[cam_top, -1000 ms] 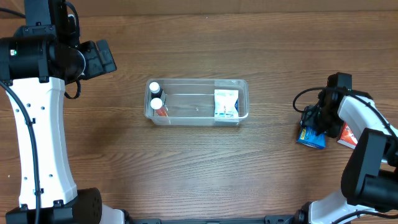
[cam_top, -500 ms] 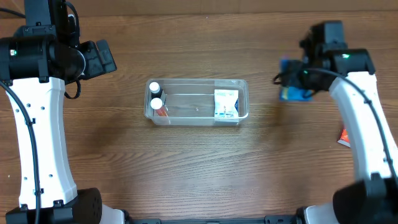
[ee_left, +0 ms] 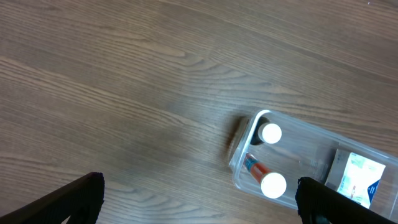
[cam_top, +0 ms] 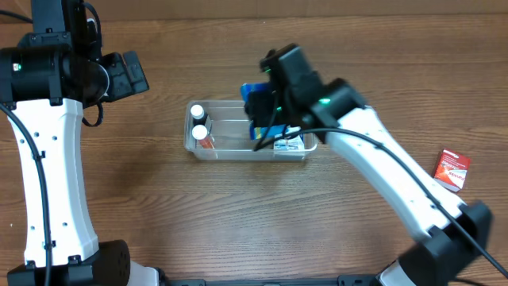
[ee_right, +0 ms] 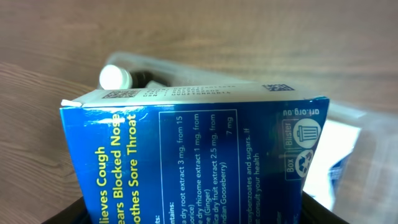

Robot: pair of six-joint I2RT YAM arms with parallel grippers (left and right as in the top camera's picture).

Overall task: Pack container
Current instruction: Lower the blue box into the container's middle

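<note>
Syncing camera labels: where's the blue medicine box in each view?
Overhead: blue box at centre, held by the right gripper over the container.
Left wrist: not in it.
Right wrist: blue box fills the lower frame.
Shared landmark: white bottle caps at the container's end.

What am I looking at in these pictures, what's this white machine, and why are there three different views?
Two white robot arms work at a wooden table. One picture looks down from above; the other two come from cameras on each wrist. The right hand holds a blue medicine box over a clear plastic container, which has two white-capped bottles and a white packet inside. The left hand is open and empty, off to the side. A red box lies apart on the table.
</note>
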